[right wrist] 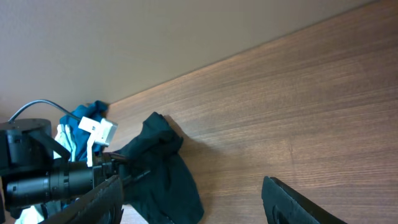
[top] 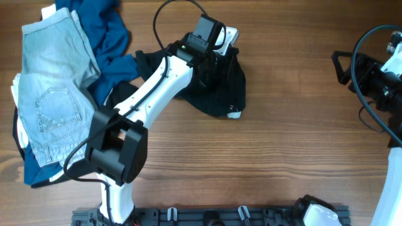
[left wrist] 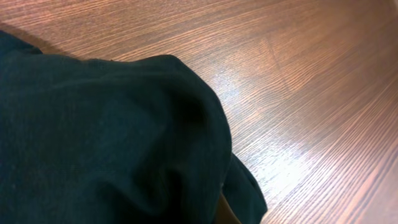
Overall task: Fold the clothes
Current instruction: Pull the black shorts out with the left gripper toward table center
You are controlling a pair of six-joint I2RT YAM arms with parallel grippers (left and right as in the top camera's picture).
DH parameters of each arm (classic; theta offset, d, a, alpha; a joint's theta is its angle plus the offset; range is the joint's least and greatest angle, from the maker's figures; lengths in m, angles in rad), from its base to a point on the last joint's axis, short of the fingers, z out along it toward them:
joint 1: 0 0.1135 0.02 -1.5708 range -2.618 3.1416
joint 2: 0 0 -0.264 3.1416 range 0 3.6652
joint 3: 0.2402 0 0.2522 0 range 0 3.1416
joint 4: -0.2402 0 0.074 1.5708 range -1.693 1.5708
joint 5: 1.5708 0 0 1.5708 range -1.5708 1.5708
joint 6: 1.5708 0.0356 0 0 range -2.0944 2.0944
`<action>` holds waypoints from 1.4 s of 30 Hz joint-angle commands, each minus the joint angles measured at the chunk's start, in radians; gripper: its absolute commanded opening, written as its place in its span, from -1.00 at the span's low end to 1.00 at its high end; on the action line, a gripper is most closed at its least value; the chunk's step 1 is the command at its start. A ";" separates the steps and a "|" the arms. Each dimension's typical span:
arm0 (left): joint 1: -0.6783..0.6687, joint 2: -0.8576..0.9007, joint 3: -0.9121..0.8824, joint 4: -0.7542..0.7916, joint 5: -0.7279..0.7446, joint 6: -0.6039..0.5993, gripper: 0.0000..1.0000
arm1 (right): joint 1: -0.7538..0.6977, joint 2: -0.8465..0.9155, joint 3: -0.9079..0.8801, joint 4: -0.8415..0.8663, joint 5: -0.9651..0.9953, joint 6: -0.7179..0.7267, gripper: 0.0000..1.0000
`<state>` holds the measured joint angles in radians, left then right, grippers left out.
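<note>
The black shorts-like cloth [top: 223,88] lies bunched at the table's back middle, with a small white patch at its front edge. My left gripper [top: 217,61] reaches into its top; the cloth [left wrist: 106,143] covers about half of the left wrist view and hides the fingers. In the right wrist view the cloth [right wrist: 163,171] hangs off the left gripper [right wrist: 112,160], so the gripper seems shut on it. My right gripper [top: 339,68] is open and empty at the far right, its fingers [right wrist: 191,183] spread wide above bare wood. Pale-blue jeans [top: 53,88] and a blue top [top: 107,34] lie piled at the left.
The pile at the left also shows white and dark cloth under the jeans [top: 19,125]. The left arm [top: 151,94] crosses from the front left base to the black cloth. Bare wooden table [top: 289,138] lies between the arms. A black rail [top: 207,216] runs along the front edge.
</note>
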<state>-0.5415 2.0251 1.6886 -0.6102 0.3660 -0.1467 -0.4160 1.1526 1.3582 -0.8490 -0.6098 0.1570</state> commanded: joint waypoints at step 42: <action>0.058 -0.028 0.068 0.005 -0.034 -0.097 1.00 | 0.021 0.198 0.008 -0.074 0.032 -0.056 0.53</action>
<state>-0.5343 2.0697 1.7443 -0.5503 0.2649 -0.2493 -0.4446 1.3300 1.3582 -0.9089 -0.5579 0.1299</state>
